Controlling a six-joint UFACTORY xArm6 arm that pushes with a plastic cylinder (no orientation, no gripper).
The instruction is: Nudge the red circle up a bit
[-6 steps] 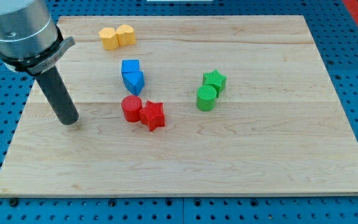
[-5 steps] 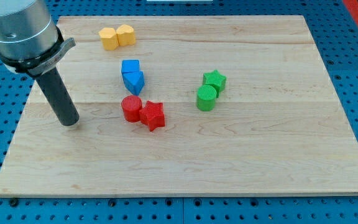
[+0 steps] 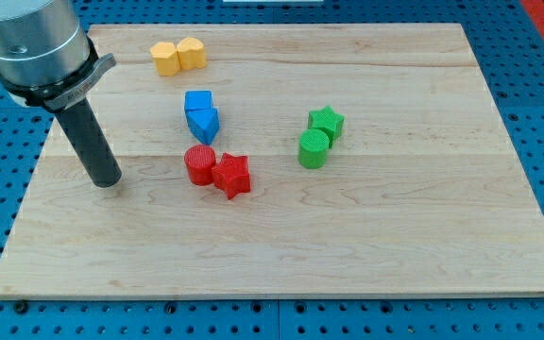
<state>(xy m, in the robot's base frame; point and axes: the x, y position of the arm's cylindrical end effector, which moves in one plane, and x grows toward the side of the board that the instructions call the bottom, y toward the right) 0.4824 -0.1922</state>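
Observation:
The red circle (image 3: 198, 164) lies near the middle of the wooden board (image 3: 395, 236), touching the red star (image 3: 231, 175) at its lower right. My tip (image 3: 108, 181) rests on the board well to the left of the red circle, at about the same height in the view. The dark rod rises from it to the silver arm at the view's top left. Nothing touches the tip.
Two blue blocks (image 3: 200, 115) sit just above the red circle. A green star (image 3: 327, 122) and green circle (image 3: 314, 148) lie to the right. Two yellow blocks (image 3: 178, 56) sit near the board's top edge.
My tip has shifted very slightly to the right and up. No block has moved.

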